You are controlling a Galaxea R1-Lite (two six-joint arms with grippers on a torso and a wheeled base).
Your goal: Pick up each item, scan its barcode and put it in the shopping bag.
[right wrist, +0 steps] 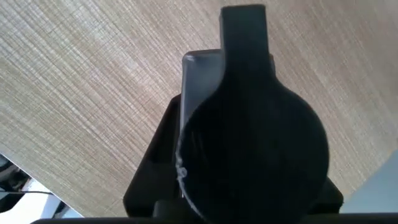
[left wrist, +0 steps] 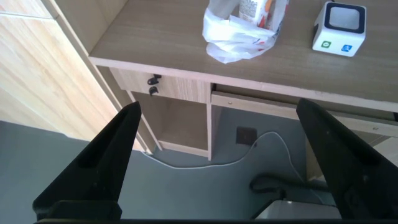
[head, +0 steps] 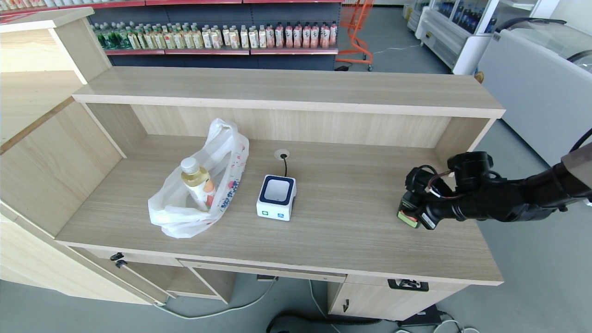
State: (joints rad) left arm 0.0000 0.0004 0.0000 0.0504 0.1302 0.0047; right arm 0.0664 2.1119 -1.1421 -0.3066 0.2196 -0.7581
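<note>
Though half veiled by bag (head: 230, 159), bottle cap (head: 189, 164) bare.

- No text, number or brand can be read anywhere; all print is too small.
- White plastic shopping bag (head: 223, 152): a line of blue lettering and pink-red figures on the side facing the scanner, characters illegible.
- Clear white-capped bottle (head: 198, 181) in the bag: white-and-orange label, wording illegible.
- White cube scanner with dark-framed top (head: 276, 196) on the light wooden bench (head: 360, 217): two small square stickers on its front, one green, one blue, with white symbols that are unreadable.
- Small green-edged pack (head: 408, 217) in the right hand (head: 411, 210): dark face with an orange-red band, print illegible.
- Rows of bottles (head: 217, 37) on the red-edged shelf (head: 222, 52): coloured labels, unreadable.
</note>
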